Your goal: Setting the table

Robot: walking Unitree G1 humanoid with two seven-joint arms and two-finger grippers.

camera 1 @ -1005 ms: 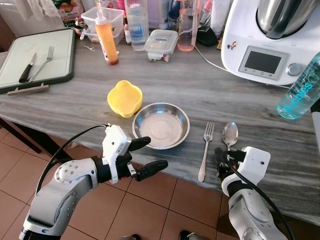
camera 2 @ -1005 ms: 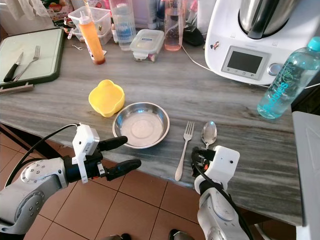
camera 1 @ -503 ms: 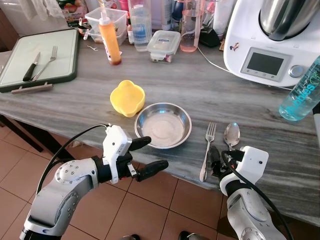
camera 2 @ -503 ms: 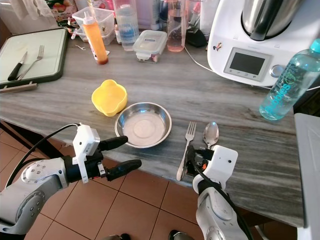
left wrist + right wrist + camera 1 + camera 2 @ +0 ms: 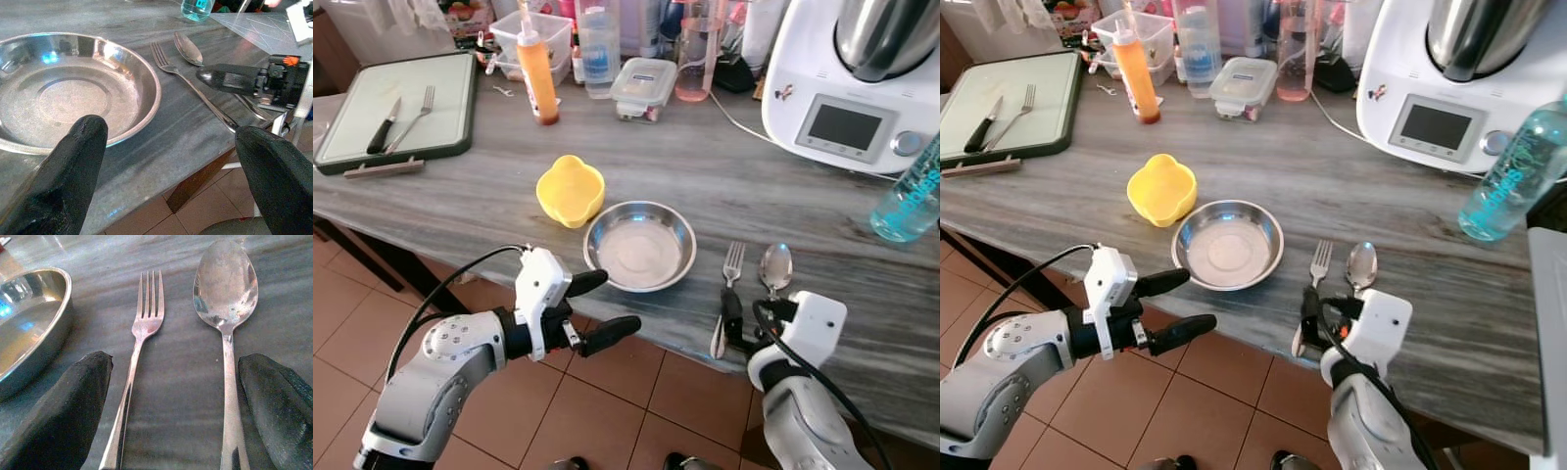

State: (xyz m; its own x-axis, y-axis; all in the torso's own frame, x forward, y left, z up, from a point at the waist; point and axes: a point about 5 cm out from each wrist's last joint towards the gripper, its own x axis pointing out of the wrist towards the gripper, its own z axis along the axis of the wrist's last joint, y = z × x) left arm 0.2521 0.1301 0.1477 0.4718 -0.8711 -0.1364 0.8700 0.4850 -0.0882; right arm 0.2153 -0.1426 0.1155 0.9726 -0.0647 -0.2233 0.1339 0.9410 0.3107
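**Steel cutlery lies flat beside the bowl, hard to get under**

Steel fork (image 5: 728,292) and spoon (image 5: 773,271) lie side by side on the grey bench (image 5: 705,176), just right of the steel bowl (image 5: 640,246), handles pointing toward the near edge. The right gripper (image 5: 171,406) sits low at that edge with its fingers spread wide, one outside the fork's handle and one outside the spoon's, holding nothing. The left gripper (image 5: 597,308) hovers in front of the bench below the bowl, also spread and empty.

Both pieces are probably light, rigid and slick, and they lie flush on the stone, so a pinch from above could skid off. The fork's handle end reaches the bench edge; that looks like the best place to take hold, across the narrow handle. The bowl's raised rim offers a firmer grip. A yellow cup (image 5: 570,190) stands just behind the bowl.
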